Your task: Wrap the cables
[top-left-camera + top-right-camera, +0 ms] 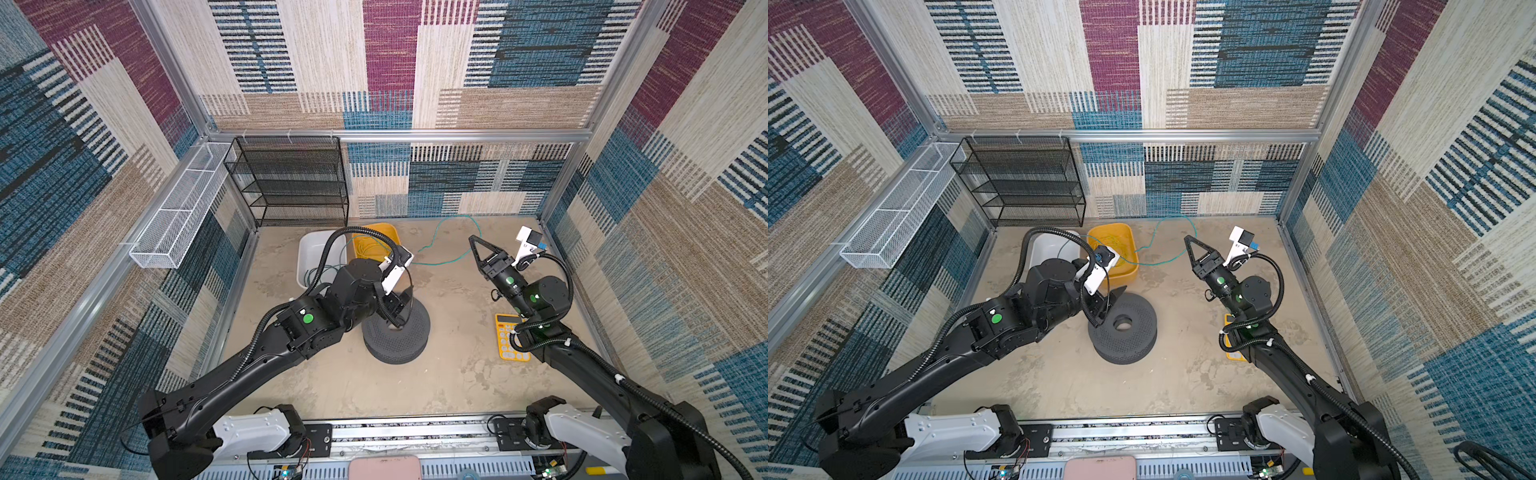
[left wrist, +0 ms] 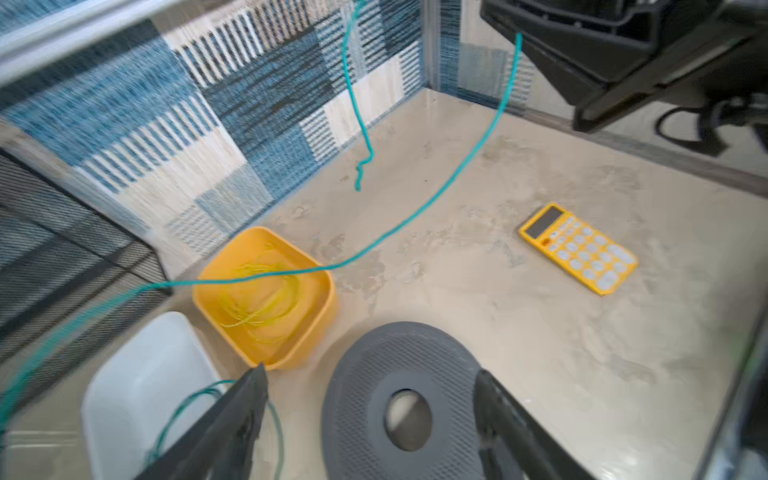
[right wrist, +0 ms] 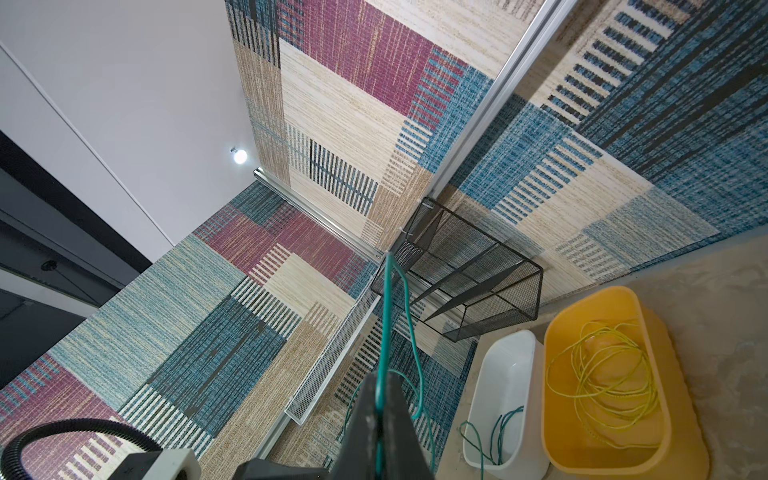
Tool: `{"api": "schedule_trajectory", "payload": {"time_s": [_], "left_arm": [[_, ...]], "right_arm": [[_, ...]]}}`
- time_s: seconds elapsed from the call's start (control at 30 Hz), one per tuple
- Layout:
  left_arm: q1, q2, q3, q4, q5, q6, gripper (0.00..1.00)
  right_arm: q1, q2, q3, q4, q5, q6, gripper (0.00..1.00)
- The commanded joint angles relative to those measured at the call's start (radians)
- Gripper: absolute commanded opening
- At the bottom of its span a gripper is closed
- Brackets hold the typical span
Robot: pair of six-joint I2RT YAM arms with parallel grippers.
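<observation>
Work at the grey spool (image 2: pixel 374 374)
The left fingers (image 2: pixel 237 419) spread wide above it, empty; the right fingers (image 3: pixel 399 424) pinch the teal cable (image 3: pixel 384 316).

Lab test cell: aluminium frame (image 1: pixel 399 135), patterned walls (image 1: pixel 390 62)

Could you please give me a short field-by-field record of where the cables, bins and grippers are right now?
left gripper: open, empty, over the spool
right gripper: shut on the teal cable, raised off the table
teal cable: strung from the right gripper across the yellow bin; loops lie in the white bin
yellow cable: coiled inside the yellow bin
spool: lying flat, mid-table
calculator: flat on the table, near the right arm
</observation>
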Motion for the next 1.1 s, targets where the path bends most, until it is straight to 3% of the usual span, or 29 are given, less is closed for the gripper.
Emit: {"api": "schedule_trajectory", "payload": {"time_s": [0.0,0.1,0.23,0.3,0.43,0.5,0.67,0.8,1.07], "left_arm": [[0.068,-0.047,-0.089,0.212,0.189,-0.247,0.79],[0.132,-0.091,-0.175,0.34,0.273,-0.373,0.8],[0.211,-0.114,-0.197,0.397,0.304,-0.517,0.8],[0.223,-0.093,-0.182,0.412,0.341,-0.503,0.81],[0.18,0.0,-0.07,0.24,0.389,-0.302,0.64],[0.111,0.009,-0.061,0.179,0.305,-0.151,0.59],[-0.025,-0.015,-0.104,0.142,0.172,0.105,0.58],[-0.126,0.008,-0.113,0.195,-0.009,0.275,0.64],[-0.146,0.104,-0.131,0.419,-0.139,0.436,0.66]], "right_arm": [[0.001,-0.004,-0.011,0.025,-0.021,-0.01,0.0],[0.001,-0.013,-0.032,0.045,-0.027,-0.007,0.0],[0.001,-0.032,-0.055,0.063,-0.042,-0.034,0.0],[0.002,-0.039,-0.061,0.062,-0.045,-0.046,0.0],[0.001,-0.03,-0.044,0.024,-0.041,-0.052,0.0],[0.001,-0.019,-0.022,-0.003,-0.041,-0.054,0.0],[0.001,0.02,0.018,-0.033,-0.059,-0.044,0.0],[0.002,0.022,0.019,-0.03,-0.068,-0.035,0.0],[0.011,-0.005,0.001,-0.037,-0.082,-0.028,0.0]]}}
